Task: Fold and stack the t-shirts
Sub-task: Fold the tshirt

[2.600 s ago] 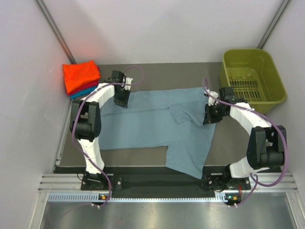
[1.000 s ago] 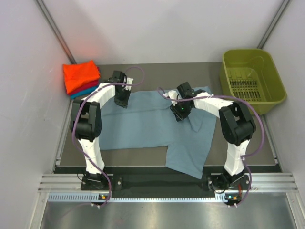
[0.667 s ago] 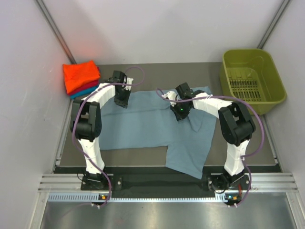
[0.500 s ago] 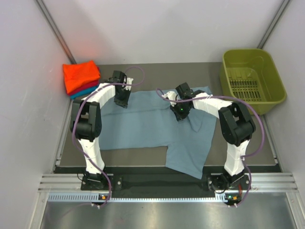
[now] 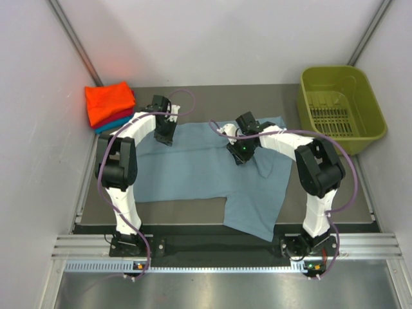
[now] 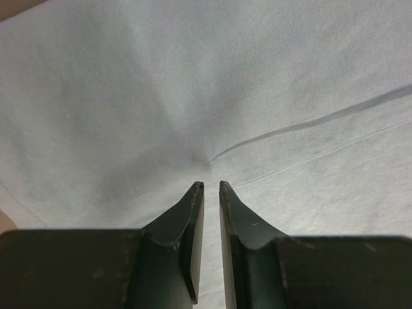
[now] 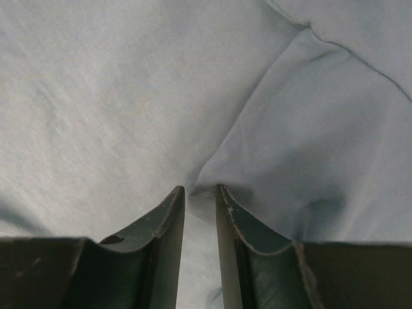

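Crosswise, grey-blue shirt (long axis left-right)

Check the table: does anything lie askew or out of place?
The blue shirt lies crooked: its near right part hangs past the table's front edge, and a flap on its right side is folded over. The folded stack looks tidy.

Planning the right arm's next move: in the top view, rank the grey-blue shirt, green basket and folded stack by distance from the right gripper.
From the right gripper, nearest first:
1. the grey-blue shirt, spread mid-table, directly under it.
2. the green basket, at the far right corner.
3. the folded stack, at the far left corner.
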Motion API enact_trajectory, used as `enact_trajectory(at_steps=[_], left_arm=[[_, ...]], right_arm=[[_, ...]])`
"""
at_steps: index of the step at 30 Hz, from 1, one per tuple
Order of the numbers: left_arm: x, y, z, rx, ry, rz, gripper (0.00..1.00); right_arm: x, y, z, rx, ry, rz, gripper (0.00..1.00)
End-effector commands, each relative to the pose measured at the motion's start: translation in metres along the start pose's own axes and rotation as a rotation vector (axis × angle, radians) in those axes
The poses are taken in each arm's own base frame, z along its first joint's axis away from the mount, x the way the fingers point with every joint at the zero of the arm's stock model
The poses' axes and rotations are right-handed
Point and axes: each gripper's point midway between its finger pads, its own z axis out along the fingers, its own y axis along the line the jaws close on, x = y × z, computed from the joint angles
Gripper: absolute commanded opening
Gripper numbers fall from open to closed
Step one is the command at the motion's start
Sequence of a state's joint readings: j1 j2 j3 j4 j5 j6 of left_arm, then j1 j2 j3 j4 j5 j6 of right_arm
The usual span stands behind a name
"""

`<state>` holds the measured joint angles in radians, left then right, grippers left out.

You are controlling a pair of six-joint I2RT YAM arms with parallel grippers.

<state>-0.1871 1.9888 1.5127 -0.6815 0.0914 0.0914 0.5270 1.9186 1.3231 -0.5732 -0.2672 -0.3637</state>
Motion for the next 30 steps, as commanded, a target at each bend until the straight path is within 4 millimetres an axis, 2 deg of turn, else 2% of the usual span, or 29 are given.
enact_trajectory(at_steps=[1,9,15,18,20,22,25,30], left_arm=[[-0.016,-0.003,-0.016,0.008,-0.066,-0.001,0.21],[-0.015,-0.003,-0.017,0.003,-0.064,-0.001,0.21],[-0.017,-0.003,-0.016,0.006,-0.070,-0.003,0.21],[-0.017,-0.003,-0.016,0.008,-0.070,-0.005,0.21],[-0.017,-0.004,-0.016,0.008,-0.069,-0.005,0.21],[-0.016,-0.003,-0.016,0.006,-0.069,-0.004,0.21],[-0.015,-0.004,-0.016,0.010,-0.066,-0.005,0.21],[-0.014,-0.004,-0.016,0.011,-0.065,-0.002,0.21]], right_arm=[[-0.013,0.015,-0.005,-0.027,-0.025,-0.040,0.27],[-0.004,0.009,0.001,0.014,0.015,-0.038,0.27],[0.009,-0.003,0.005,0.088,0.061,-0.031,0.24],[0.012,-0.003,0.007,0.090,0.070,-0.031,0.18],[0.011,-0.002,0.006,0.087,0.066,-0.035,0.09],[0.007,0.000,0.004,0.089,0.055,-0.043,0.00],[-0.001,0.003,-0.004,0.081,0.033,-0.055,0.00],[-0.018,0.025,-0.031,-0.033,-0.024,-0.116,0.00]])
